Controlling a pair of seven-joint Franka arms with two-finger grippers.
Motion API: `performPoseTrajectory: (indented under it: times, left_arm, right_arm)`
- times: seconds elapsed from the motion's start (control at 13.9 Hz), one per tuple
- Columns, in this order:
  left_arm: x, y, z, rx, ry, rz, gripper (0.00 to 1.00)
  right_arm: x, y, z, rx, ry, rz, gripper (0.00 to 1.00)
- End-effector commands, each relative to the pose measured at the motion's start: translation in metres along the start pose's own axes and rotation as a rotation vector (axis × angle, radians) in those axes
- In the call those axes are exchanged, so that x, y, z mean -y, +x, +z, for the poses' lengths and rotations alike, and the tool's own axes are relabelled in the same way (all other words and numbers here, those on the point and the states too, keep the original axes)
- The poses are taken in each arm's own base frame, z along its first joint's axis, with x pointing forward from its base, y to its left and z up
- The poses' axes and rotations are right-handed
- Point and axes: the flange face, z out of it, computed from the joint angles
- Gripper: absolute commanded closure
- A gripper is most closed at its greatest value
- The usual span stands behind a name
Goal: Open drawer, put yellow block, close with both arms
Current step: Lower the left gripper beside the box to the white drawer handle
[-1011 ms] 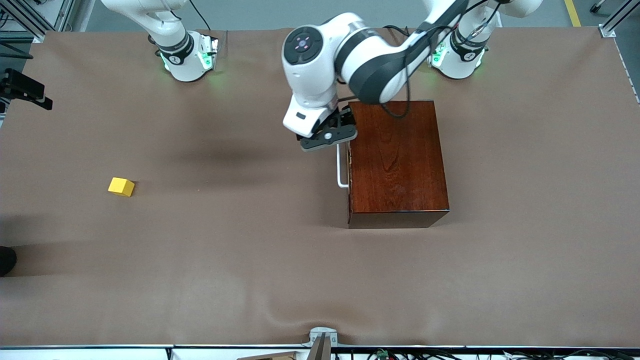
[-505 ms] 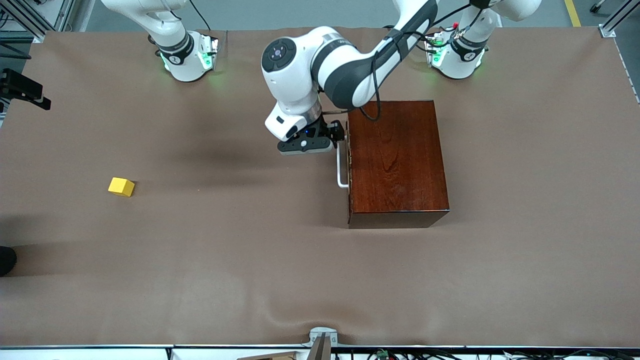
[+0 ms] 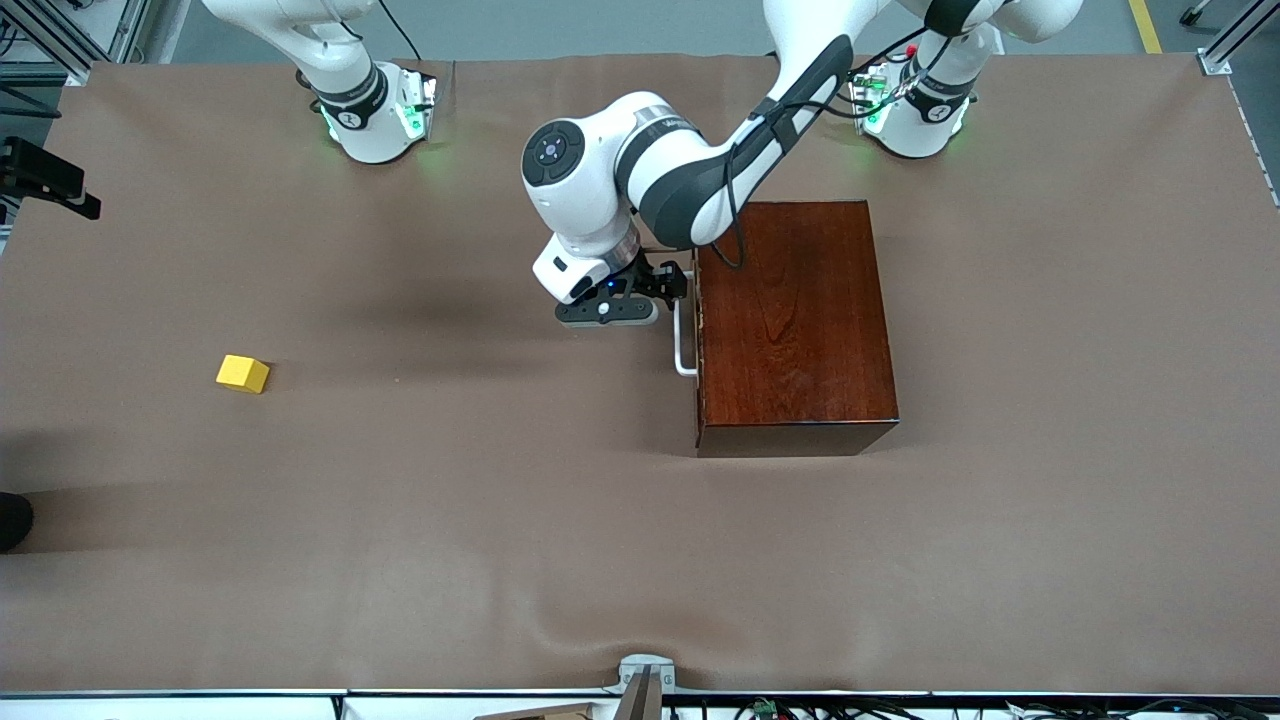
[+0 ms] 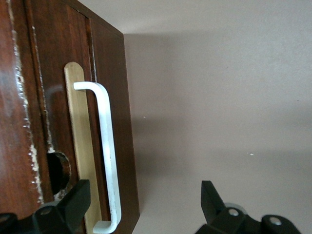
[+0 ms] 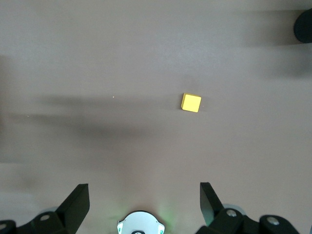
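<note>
- We find the wooden box [image 3: 795, 325] with its drawer [image 4: 80, 146] fully shut, directly in front of the left gripper [image 3: 668, 290]. The gripper's fingers are spread wide and hold nothing. Should the box be unsecured, we judge that a pull on the handle could drag the whole box across the table [image 3: 500, 520] instead of sliding the drawer out.
- The left gripper sits at one end of the white handle [image 4: 106, 156], not at its middle; in the left wrist view the bar lies between the spread fingers, close to one of them. We consider that closing here risks a grip near the bend, which may slip off or twist the drawer so that it binds.
- One finger [image 4: 73, 207] stands very close to the drawer front; a further advance could strike the wood.
- The right gripper [image 5: 141, 202] waits high above the table, fingers wide apart and empty. The yellow block [image 3: 243, 373] lies well apart from the left gripper, toward the right arm's end of the table. We see no hazard to it at present.
</note>
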Motion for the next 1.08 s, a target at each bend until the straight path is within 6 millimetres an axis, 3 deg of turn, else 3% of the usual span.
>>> performPoseTrajectory:
  times: [0.0,0.36,1.01]
  left_arm:
    - [-0.004,0.005,0.008,-0.021,0.027,0.013,0.0]
    - [-0.013,-0.001,0.024,-0.038,0.068,0.045,0.0]
    - [-0.012,-0.002,0.033,-0.019,0.08,0.0,0.0]
  right_arm:
    - [-0.002,-0.003,-0.002,0.003,0.011,-0.001,0.0]
    - [-0.001,-0.002,-0.002,0.003,0.011,-0.001,0.0]
    - [-0.001,-0.002,-0.002,0.003,0.011,-0.001,0.0]
